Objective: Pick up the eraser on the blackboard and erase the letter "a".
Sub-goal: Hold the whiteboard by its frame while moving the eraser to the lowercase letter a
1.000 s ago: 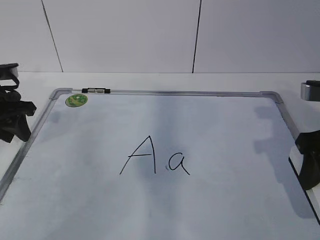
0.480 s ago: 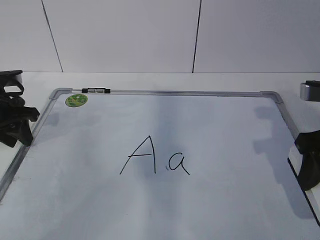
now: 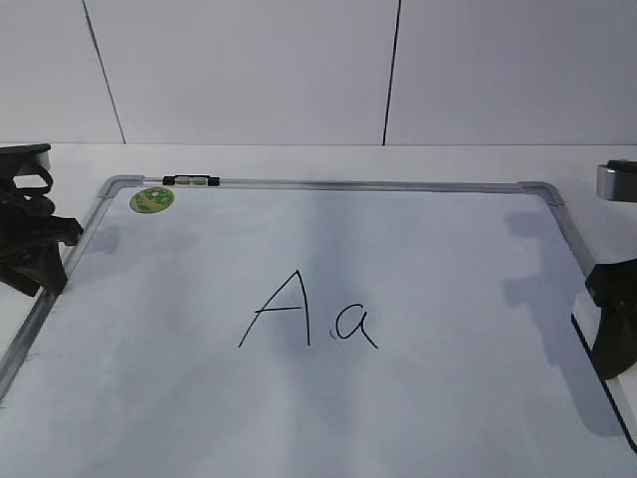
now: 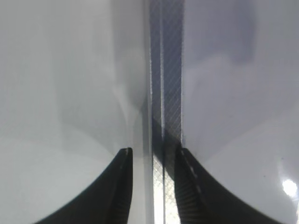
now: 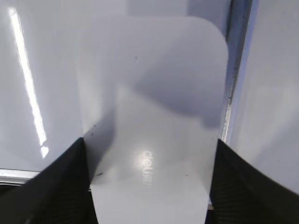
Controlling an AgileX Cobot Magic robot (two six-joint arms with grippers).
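Note:
The blackboard (image 3: 448,249) is a white board with a grey frame, lying flat. The letter "a" (image 3: 355,325) is in thin black marker near the middle, right of a capital "A" (image 3: 282,309). The eraser (image 5: 145,93), white with grey lettering, lies at the board's right edge. My right gripper (image 5: 150,140) has a finger against each long side of it. In the exterior view that gripper (image 3: 609,329) hides most of the eraser. My left gripper (image 3: 40,274) is open and empty, and its fingers (image 4: 153,150) straddle the board's left frame (image 4: 170,70).
A round green sticker (image 3: 152,199) sits in the board's far left corner. A small black-and-white clip (image 3: 191,181) is on the far frame beside it. A white wall stands behind the table. The board's right frame (image 5: 233,70) runs beside the eraser.
My left gripper has shifted slightly right and down toward the board's left frame. My right gripper has hardly moved at the right edge. The writing is unchanged.

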